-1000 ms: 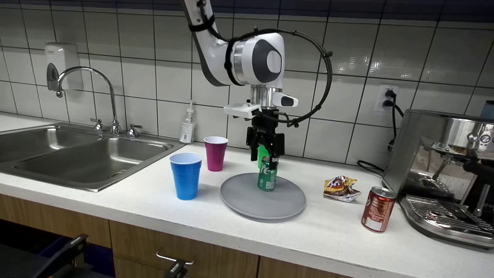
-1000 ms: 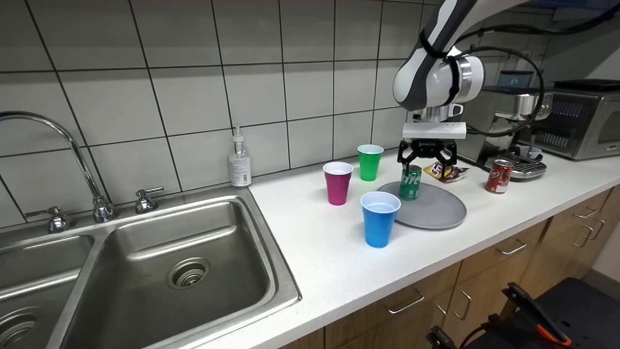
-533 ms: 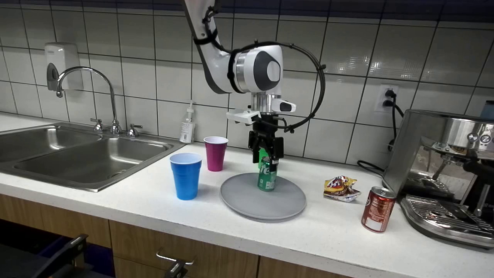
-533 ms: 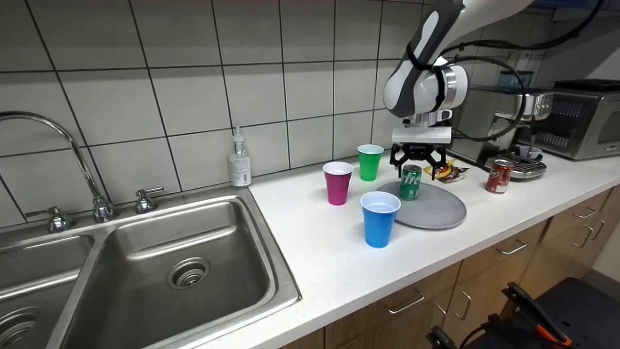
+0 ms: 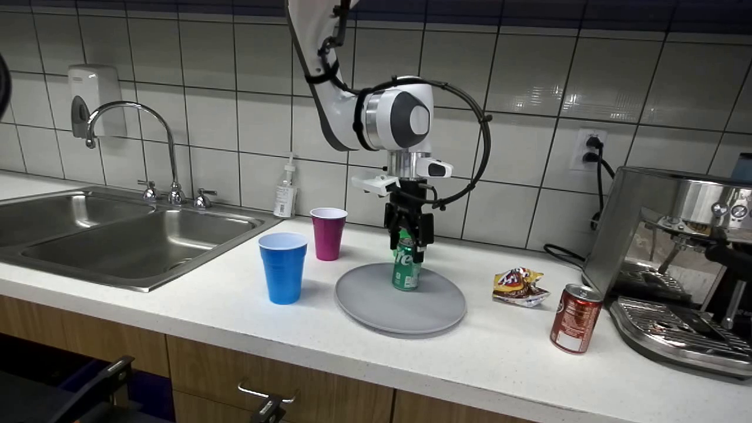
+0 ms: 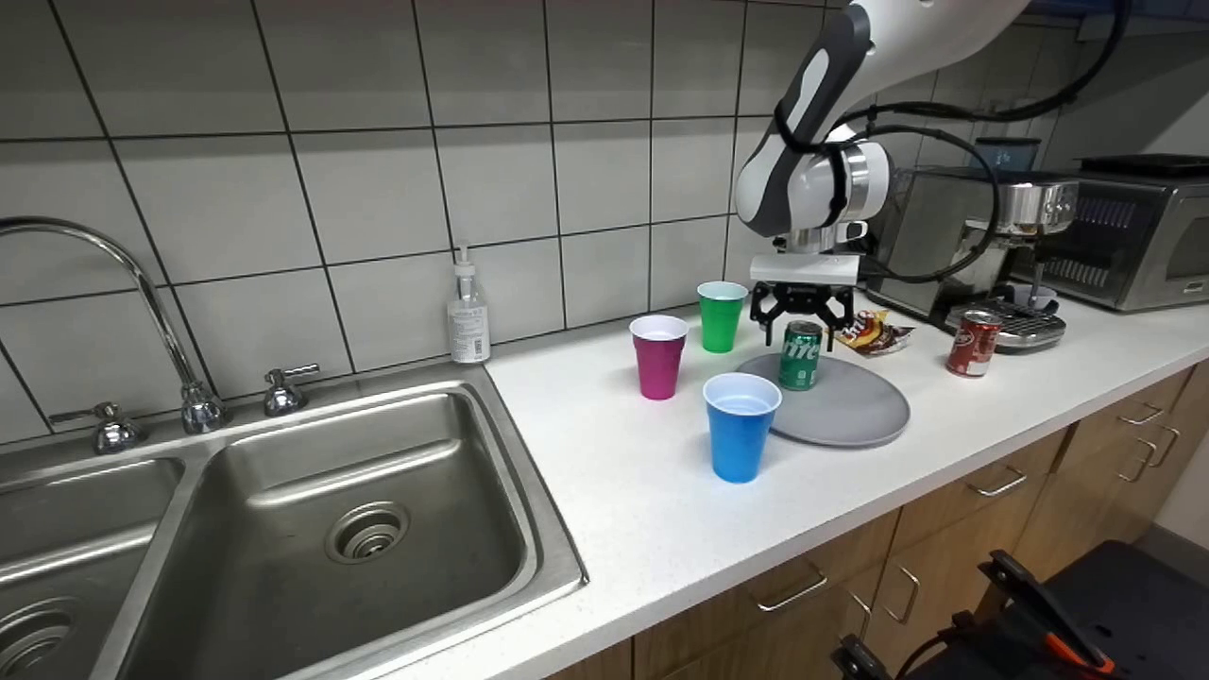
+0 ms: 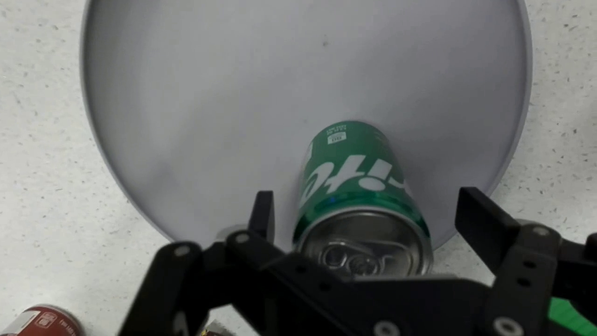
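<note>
The end effector (image 6: 799, 340) is open: its black fingers (image 7: 262, 214) stand apart, one on each side of a green metal drink can (image 7: 357, 182) with white lettering, and in the wrist view a gap shows between the can and each finger. In one exterior view the fingertips overlap the upper part of the can. The can stands upright on a round, flat grey plate (image 5: 373, 305), off-centre toward the white tiled wall (image 5: 205, 120), its silver top under the end effector.

The plate lies on a white speckled counter (image 5: 482, 358). On the sink side of it stand a tall blue plastic cup (image 5: 283, 273), near the plate, and a magenta plastic cup (image 6: 658, 364) with a white inside; a green plastic cup (image 6: 721, 323) stands nearer the wall, partly hidden behind the end effector in an exterior view. On the plate's far side from the sink lie a crumpled yellow, red and brown foil snack bag (image 5: 518, 286) and an upright dark-red metal can (image 5: 576, 320), the latter close to a silver espresso machine (image 5: 623, 229). A clear pump bottle (image 6: 468, 326) stands by the double stainless-steel sink (image 6: 312, 453).
</note>
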Motion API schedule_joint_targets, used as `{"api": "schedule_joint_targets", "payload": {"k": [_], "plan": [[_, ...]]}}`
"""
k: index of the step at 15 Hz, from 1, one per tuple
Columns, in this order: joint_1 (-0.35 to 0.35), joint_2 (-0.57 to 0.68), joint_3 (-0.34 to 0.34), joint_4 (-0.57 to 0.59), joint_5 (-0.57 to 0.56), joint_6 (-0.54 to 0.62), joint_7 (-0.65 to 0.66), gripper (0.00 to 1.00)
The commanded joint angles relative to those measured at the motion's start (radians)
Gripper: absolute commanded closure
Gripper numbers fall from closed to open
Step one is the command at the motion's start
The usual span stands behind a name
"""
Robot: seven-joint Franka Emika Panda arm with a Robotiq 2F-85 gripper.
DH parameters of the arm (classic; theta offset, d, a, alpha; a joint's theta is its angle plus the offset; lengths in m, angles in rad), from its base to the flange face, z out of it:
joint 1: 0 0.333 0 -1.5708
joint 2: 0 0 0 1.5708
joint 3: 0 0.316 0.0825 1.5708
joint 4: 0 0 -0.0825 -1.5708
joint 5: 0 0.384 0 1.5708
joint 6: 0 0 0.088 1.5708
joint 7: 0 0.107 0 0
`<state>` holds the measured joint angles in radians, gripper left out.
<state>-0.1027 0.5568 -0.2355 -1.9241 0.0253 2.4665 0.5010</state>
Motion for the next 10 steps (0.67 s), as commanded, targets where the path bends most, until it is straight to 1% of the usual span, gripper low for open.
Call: {"api": "schedule_joint_targets", "payload": {"k": [1, 2, 5, 6, 7, 10], "plan": [[0.004, 0.038, -0.011, 0.065, 0.022, -0.034, 0.021, 0.23], [0.004, 0.042, -0.012, 0.071, 0.025, -0.037, 0.019, 0.26], [0.004, 0.051, -0.016, 0.080, 0.030, -0.038, 0.017, 0.51], [0.005, 0.051, -0.018, 0.080, 0.028, -0.036, 0.018, 0.58], [0.005, 0.049, -0.020, 0.079, 0.028, -0.034, 0.017, 0.62], [-0.002, 0.027, -0.018, 0.061, 0.037, -0.024, 0.006, 0.62]]}}
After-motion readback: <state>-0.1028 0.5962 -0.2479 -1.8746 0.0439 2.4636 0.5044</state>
